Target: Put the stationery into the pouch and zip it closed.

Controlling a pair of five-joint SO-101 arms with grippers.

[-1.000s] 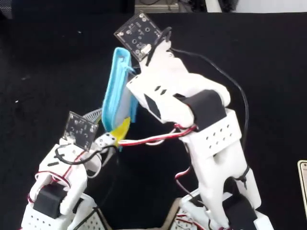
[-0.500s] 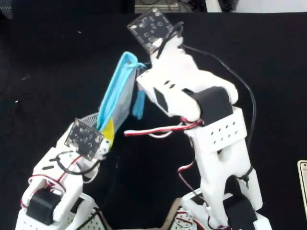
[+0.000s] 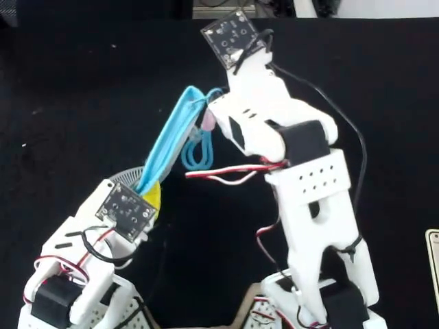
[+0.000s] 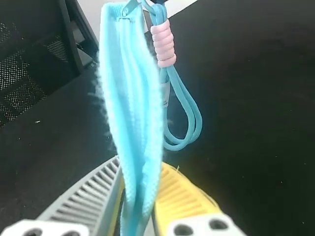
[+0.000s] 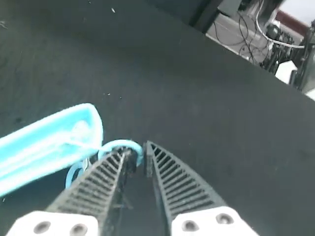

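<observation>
Pouch (image 3: 168, 140): light blue, off the black table (image 3: 82, 82), strung in the air between the two grippers. In the high view it runs as a narrow diagonal band from lower left of centre up to upper centre, edge-on to the camera.

Left gripper (image 3: 144, 185): at the lower-left end of the band. In the left wrist view its grey finger and yellow finger (image 4: 184, 196) are closed on the pouch's lower end, with the fabric sandwiched between them and rising straight away from the tips.

Right gripper (image 5: 138, 150): at the upper end of the band, upper centre in the high view. Jaws shut. The zip ring (image 5: 118, 146) sits at the fingertips, against the one nearer the pouch, and the pouch's rounded end lies just beside that finger. The exact pinch point is hard to make out.

Cord loop (image 3: 197, 154): blue, hangs from the upper end of the pouch, beside the band and just below the right gripper. Pink bead (image 4: 164, 46) sits at the top of the loop.
</observation>
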